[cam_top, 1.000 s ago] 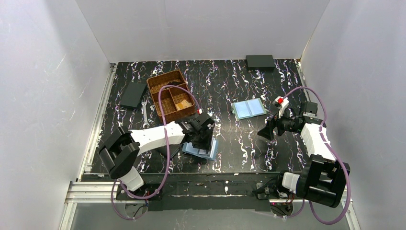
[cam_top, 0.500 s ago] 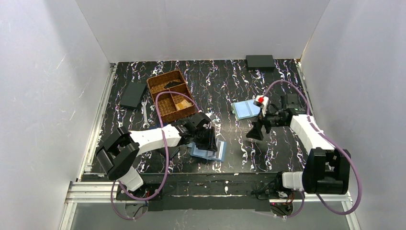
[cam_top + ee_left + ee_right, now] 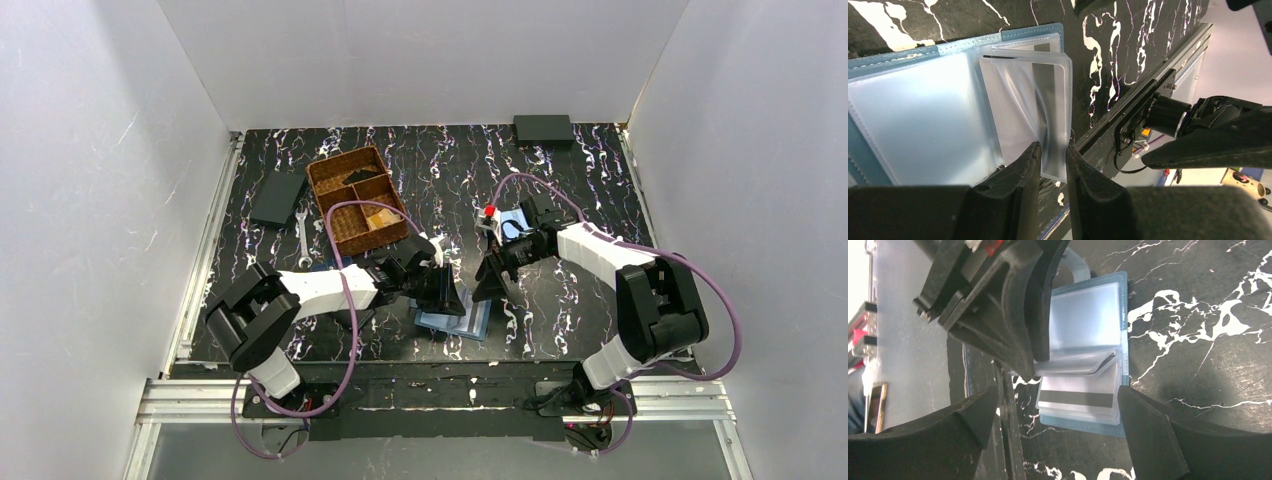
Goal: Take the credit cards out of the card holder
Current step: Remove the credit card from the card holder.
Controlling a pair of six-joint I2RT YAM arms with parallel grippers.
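Observation:
The steel-blue card holder (image 3: 462, 322) lies open on the table near the front edge. My left gripper (image 3: 441, 290) is shut on one clear plastic sleeve (image 3: 1048, 100) of the holder (image 3: 1033, 34) and holds that sleeve lifted; the fingertips (image 3: 1053, 150) pinch its lower edge. A whitish credit card (image 3: 1078, 398) with a black stripe sits in a sleeve of the holder (image 3: 1088, 424). My right gripper (image 3: 491, 284) is open and empty, just above the holder's right side, with its jaws (image 3: 1057, 405) spread either side of the card stack.
A paler sky-blue holder (image 3: 513, 222) lies behind my right gripper. A wicker basket (image 3: 357, 200), a wrench (image 3: 303, 240) and a black wallet (image 3: 277, 197) are at the left. A black box (image 3: 542, 128) sits at the back. The table's front edge is close.
My right arm has swung left, from the right side to just over the card holder. My left gripper and the holder have shifted to the right.

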